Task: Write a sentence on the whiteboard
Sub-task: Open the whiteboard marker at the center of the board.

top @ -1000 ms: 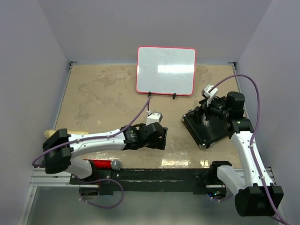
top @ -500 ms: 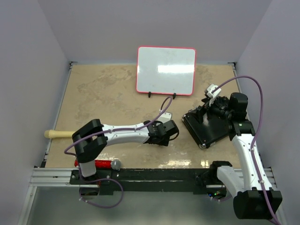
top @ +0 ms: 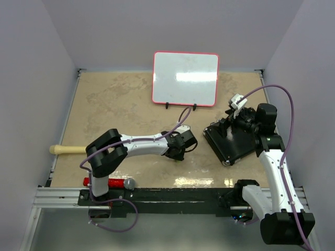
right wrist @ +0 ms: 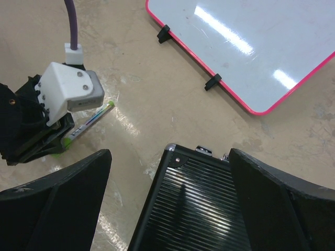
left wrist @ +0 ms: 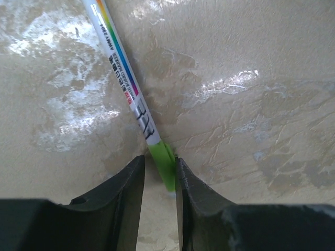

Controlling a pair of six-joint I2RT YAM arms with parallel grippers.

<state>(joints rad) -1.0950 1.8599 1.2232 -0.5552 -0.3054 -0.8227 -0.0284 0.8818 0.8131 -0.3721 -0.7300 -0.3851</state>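
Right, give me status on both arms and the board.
Left gripper at the table, jaws straddling the green end of the marker, grip unconfirmed. Right gripper open over the black pad. Whiteboard upright, no writing seen, path clear.

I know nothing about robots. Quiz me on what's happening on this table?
1. True or false: the glossy white board with the red rim already has writing on it.
2. The left gripper's jaws straddle the rainbow-striped white marker at its: A) green cap B) middle C) bare tip.
3. Which gripper hangs over the black ribbed rectangular pad?
Key: 1 false; 2 A; 3 the right gripper, open.
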